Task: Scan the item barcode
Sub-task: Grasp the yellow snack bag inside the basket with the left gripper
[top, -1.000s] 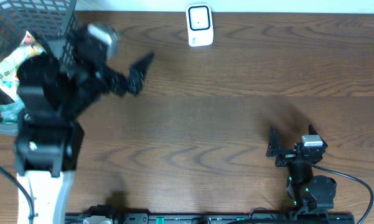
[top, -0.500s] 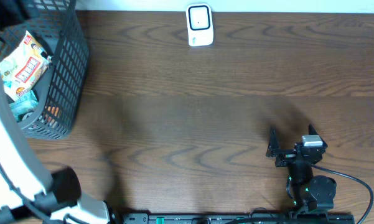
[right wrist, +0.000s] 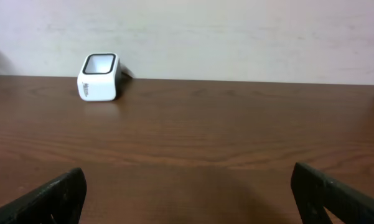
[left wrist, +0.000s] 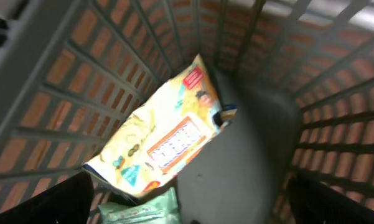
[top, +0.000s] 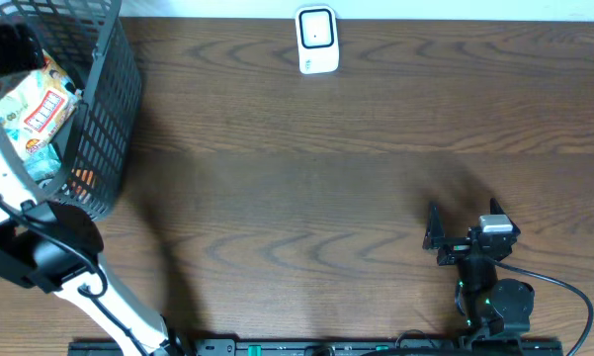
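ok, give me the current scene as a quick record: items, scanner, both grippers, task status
basket: dark mesh, far left corner of the table
snack packet: yellow, lying tilted inside the basket
green packet: partly visible below it
scanner: white, far edge, mid-table, apart from the basket
left gripper: open, above the snack packet inside the basket, holding nothing
right gripper: open, empty, near right side, facing the scanner
status: nothing picked up, barcode not yet scanned

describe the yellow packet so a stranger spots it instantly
Find the black mesh basket at the far left corner of the wooden table. Inside leans a flat yellow snack packet; its orange-framed panel sets it apart from the pale green packet beside it.
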Controlling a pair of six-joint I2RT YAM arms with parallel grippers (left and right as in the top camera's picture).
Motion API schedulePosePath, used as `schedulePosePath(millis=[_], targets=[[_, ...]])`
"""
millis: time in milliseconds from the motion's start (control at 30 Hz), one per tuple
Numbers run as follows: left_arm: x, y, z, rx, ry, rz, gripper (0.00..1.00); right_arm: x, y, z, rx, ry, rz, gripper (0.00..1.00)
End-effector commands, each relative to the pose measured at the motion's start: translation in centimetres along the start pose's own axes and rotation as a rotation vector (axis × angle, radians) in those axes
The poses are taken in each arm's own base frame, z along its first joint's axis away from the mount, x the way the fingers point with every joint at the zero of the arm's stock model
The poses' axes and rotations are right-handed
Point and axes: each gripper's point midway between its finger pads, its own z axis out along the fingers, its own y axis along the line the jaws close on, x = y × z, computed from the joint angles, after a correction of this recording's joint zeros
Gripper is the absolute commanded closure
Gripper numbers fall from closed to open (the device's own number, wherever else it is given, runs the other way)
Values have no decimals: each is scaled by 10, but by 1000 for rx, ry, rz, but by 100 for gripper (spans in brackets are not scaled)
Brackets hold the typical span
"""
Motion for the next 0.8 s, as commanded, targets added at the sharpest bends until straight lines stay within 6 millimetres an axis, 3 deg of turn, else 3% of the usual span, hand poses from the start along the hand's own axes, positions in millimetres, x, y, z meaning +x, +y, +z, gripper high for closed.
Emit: schedulePosePath(millis=[0,367,567,767], targets=[[17,20,27,-111,95,67,2,1,-3,0,16,1,-10,1],[65,11,104,-52,278,151,2,1,-4,0,17,1,-10,1],[72,9,127,-37,294,233,0,1,-4,0,17,1,-10,1],[81,6,148,-19,302,302,13,1,-4,0,17,1,-10,1]])
